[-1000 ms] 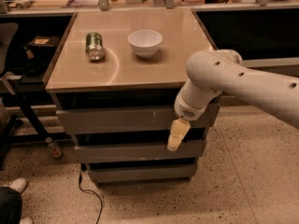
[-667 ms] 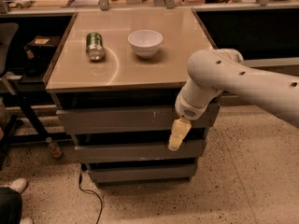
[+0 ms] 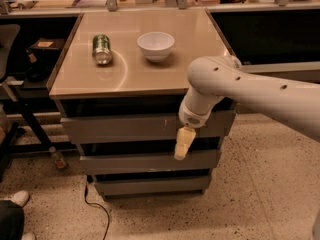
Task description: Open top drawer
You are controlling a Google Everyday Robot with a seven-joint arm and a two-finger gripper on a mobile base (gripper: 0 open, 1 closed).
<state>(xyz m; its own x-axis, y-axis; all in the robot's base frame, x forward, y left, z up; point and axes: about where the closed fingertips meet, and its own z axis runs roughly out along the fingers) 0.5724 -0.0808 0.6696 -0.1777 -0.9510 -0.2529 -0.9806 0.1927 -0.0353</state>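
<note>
Grey, flat and handleless, the top drawer (image 3: 120, 128) spans the centre of the frame just under the glossy beige top of the table (image 3: 195, 44), with small pale scratches right of its middle. Two narrower grey drawer fronts (image 3: 140, 163) step down beneath it towards a speckled stone-like floor (image 3: 250, 204). On the table a green metal can (image 3: 102, 49) lies on its side (its label cannot be read), and a smooth round white bowl (image 3: 156, 45) stands to its right. The white arm (image 3: 250, 91), tubular with small dark holes, reaches in from the right edge and bends down at a rounded wrist. The cream-coloured pincer (image 3: 182, 143) hangs from it pointing downward, in front of the top drawer's lower edge right of centre; it is wide open, but whether it touches the panel cannot be told.
</note>
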